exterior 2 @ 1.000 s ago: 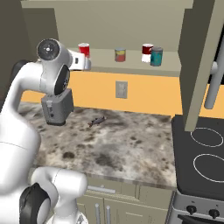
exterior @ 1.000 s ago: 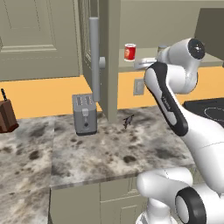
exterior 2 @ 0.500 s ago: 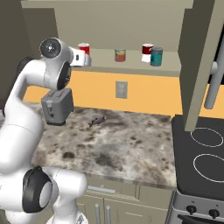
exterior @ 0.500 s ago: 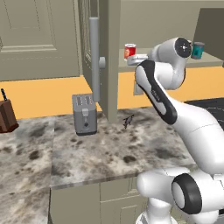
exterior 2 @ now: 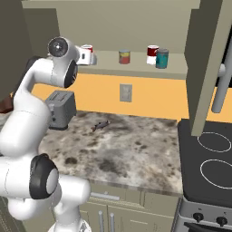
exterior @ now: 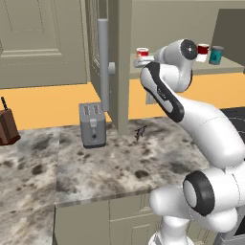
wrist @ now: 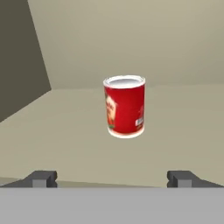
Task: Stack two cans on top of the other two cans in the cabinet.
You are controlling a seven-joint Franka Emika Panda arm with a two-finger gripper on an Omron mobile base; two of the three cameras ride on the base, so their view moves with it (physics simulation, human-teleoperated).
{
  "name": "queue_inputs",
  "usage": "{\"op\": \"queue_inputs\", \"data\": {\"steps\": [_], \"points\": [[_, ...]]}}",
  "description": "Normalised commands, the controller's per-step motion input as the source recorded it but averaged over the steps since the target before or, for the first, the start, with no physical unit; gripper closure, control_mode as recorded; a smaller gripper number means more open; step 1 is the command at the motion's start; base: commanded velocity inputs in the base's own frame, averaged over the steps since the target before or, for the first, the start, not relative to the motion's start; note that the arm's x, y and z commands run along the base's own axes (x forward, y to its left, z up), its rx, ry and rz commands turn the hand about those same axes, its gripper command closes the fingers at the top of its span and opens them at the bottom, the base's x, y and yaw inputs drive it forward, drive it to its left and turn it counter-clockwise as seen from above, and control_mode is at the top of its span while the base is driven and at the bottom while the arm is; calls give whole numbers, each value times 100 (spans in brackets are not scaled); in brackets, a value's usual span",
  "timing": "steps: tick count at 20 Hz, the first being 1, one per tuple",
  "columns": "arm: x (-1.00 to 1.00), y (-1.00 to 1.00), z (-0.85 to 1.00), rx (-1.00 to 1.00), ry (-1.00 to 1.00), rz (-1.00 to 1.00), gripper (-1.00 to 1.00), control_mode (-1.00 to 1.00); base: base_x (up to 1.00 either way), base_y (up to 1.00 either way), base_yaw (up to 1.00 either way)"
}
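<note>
The bright red can (wrist: 124, 106) is a smooth upright cylinder with a silver rim and a small pale emblem. In the hand view it stands alone on the matte beige shelf (wrist: 65, 140) of the cabinet (exterior 2: 113, 27), dead centre, with bare shelf on all sides of it. The tool (wrist: 112, 178) is released, its two dark fingertips (wrist: 41, 178) spread wide at 7 and 5 o'clock, well short of the can and touching nothing. The cabinet's dark side wall closes that view off at 10 o'clock; the rest of the shelf lies open.

In the right base view this can (exterior 2: 87, 48) sits at the left end of the shelf, just beyond the white wrist. A short brownish can (exterior 2: 124, 56) stands apart at mid-shelf, and further right the red-and-white can (exterior 2: 152, 54) stands just beside the teal can (exterior 2: 161, 59); whether they touch I cannot tell. The open cabinet door (exterior 2: 205, 59) with its grey bar handle (exterior 2: 220, 81) hangs at 3 o'clock.

Below, the mottled stone surface (exterior: 115, 167) carries a boxy grey toaster (exterior: 92, 125) and a small dark object (exterior: 140, 133), too small to name.
</note>
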Motion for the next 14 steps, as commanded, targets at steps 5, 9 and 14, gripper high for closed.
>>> {"op": "queue_inputs", "data": {"steps": [5, 9, 14], "points": [[31, 0, 1, 0, 0, 0, -100, -100, 0, 0, 0], [32, 0, 0, 0, 0, 1, -100, -100, 0, 0, 0], [29, 0, 0, 0, 0, 0, -100, -100, 0, 0, 0]]}}
